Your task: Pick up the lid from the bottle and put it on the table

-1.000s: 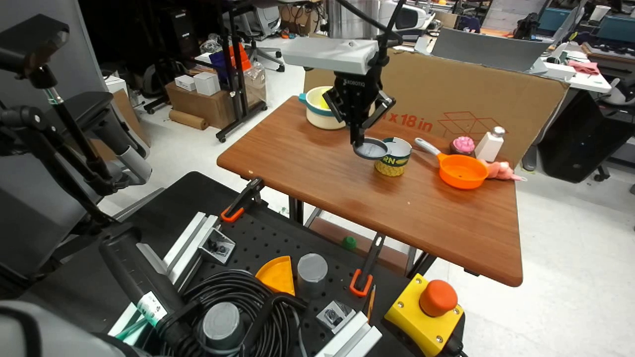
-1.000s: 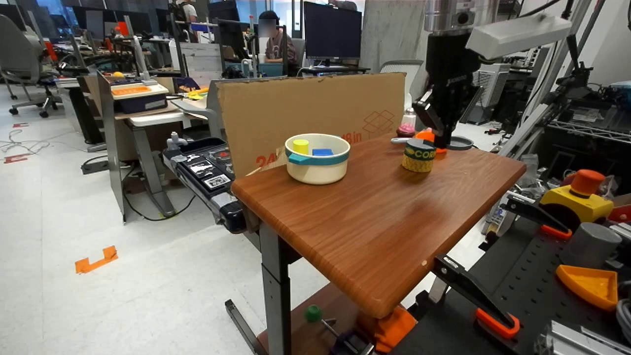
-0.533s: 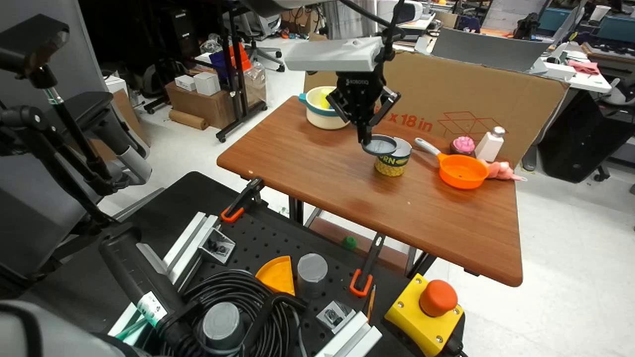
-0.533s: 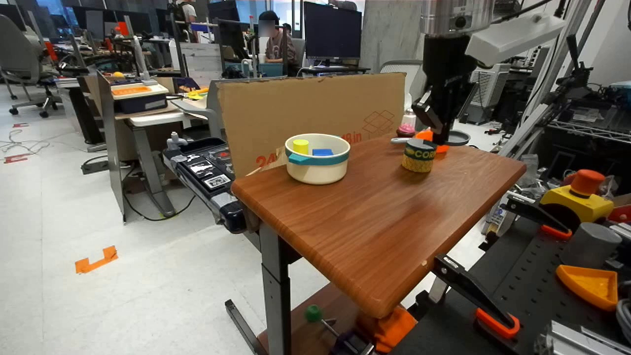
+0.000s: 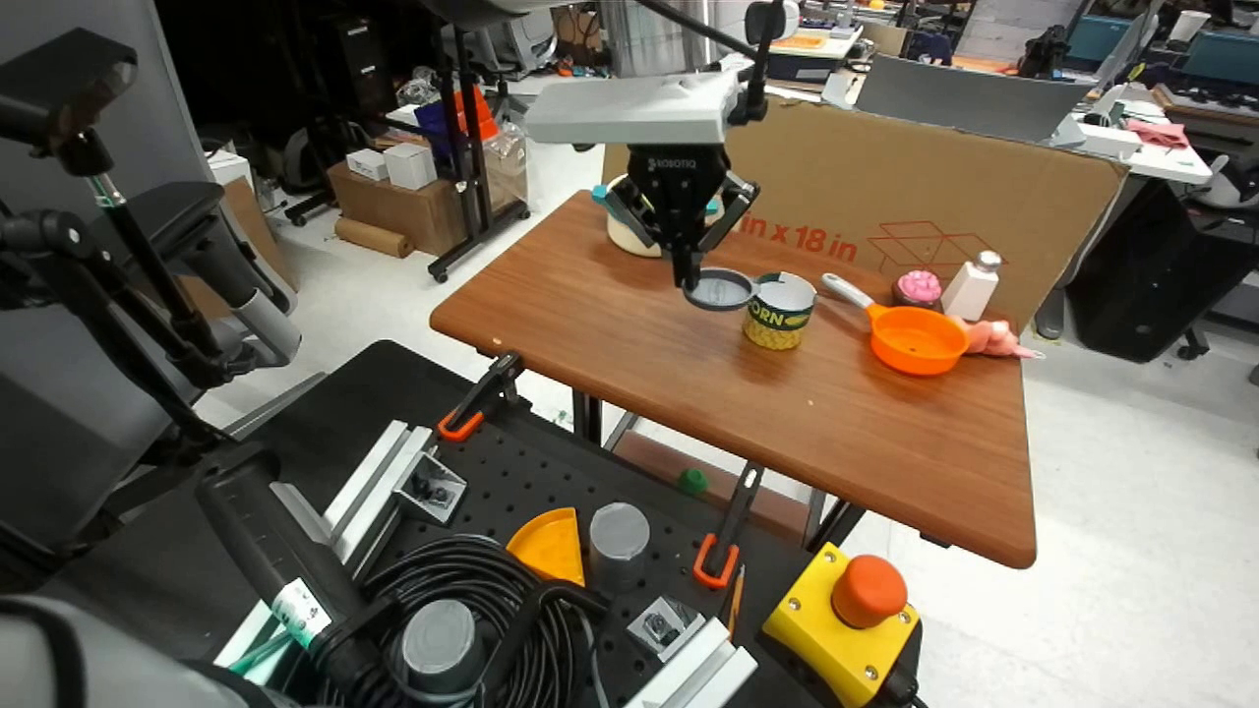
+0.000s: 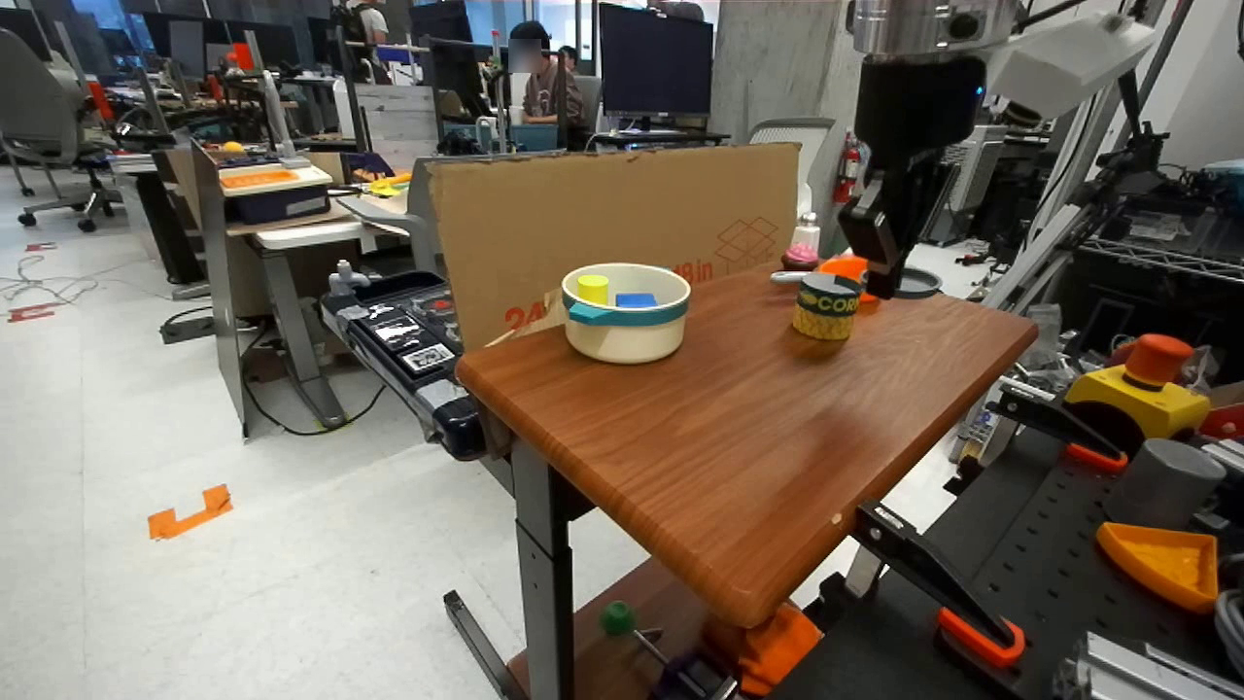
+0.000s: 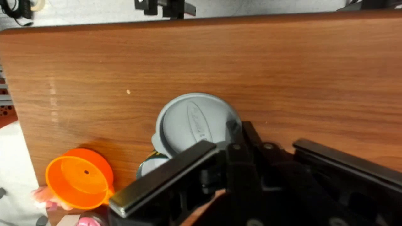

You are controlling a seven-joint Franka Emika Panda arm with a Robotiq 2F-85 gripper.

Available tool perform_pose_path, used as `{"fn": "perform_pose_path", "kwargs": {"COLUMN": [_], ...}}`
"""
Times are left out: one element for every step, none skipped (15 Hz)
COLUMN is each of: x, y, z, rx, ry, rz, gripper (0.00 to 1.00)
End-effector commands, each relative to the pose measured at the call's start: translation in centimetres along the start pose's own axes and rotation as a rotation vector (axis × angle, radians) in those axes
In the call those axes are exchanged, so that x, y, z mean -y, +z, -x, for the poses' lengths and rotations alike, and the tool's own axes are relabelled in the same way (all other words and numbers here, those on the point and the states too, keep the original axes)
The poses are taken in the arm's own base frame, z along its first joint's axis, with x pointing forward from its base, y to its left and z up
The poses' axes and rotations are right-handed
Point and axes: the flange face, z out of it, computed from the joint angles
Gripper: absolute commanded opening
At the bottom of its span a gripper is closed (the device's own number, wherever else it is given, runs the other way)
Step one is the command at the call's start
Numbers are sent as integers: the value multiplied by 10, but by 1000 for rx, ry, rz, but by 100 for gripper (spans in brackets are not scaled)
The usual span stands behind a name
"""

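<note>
I watch the claw (image 5: 688, 272) swing its pinched lid (image 7: 191, 121) away from the can (image 5: 778, 321); lowering it to the bench (image 5: 610, 324) probably remains.

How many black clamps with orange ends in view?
2. Both exterior views show them along one long edge of the tabletop: one clamp near a corner, another clamp closer to that edge's middle. Others may be hidden underneath.
</note>
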Motion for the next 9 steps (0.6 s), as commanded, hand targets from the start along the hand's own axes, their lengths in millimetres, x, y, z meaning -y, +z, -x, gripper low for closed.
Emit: {"fn": "perform_pose_path", "kwargs": {"x": [19,23,26,26,25,22,20,18,17], "y": [-17,-20,-22,-25,-26,-26,-26,-24,-23], "z": [34,37,38,38,33,30,25,22,19], "rx": [38,44,46,37,29,25,19,15,14], "ry": [-15,-11,-6,2,13,27,40,49,56], "rz": [-53,-58,-58,-50,-45,-42,-38,-36,-31], "gripper": [1,1,1,1,1,1,1,1,1]}}
